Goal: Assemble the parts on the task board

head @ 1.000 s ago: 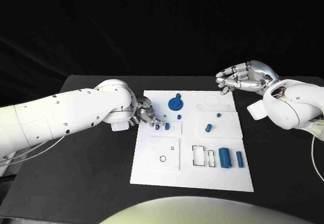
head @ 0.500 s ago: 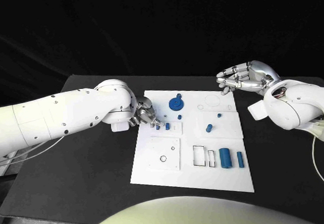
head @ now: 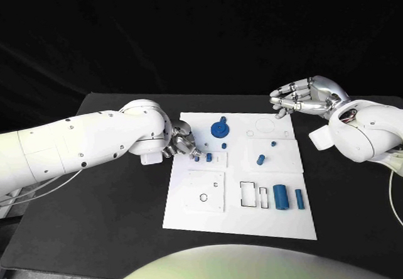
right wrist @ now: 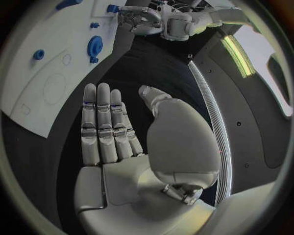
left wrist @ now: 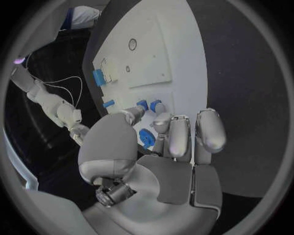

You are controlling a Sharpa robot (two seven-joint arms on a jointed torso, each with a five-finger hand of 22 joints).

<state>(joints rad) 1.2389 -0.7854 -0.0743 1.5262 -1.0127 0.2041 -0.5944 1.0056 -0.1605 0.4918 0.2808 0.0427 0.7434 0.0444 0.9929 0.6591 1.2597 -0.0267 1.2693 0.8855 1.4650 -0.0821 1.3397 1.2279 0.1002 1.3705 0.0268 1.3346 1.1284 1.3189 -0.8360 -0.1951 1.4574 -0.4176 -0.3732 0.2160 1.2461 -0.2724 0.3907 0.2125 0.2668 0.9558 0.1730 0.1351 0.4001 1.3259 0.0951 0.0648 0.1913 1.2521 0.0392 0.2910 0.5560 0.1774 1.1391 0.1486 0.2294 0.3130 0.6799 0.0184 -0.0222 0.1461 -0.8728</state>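
Nearest the camera, in the lower right of the task board (head: 197,218), a stout blue cylinder (head: 280,196) and a slim blue pin (head: 300,198) are seen lying beside two empty rectangular slots (head: 248,194); nothing here has been disturbed over the past second. Left of them, a raised white square plate (head: 205,191) with a small ring hole is left untouched.

Further up, at the board's left edge, the left hand (head: 182,144) is found with its fingertips held above two short blue pegs (head: 202,157). In the left wrist view, the thumb and fingers (left wrist: 168,128) are curled above those pegs (left wrist: 149,105) and a third blue piece (left wrist: 146,137) is tucked under them; whether any peg is actually pinched cannot be told. Against the earlier frames, only the slightest creep of this hand is noted, so a fine seating or grasping step is judged to be not yet finished.

In the board's middle, a blue peg (head: 260,159) is standing in a raised block, and a blue gear-like wheel (head: 220,128) is set near the top.

Farthest off, at the upper right, the right hand (head: 303,97) is held above the desk (head: 123,200) just past the board's corner, fingers apart, nothing in them, and unmoved. Most parts are still unassembled.
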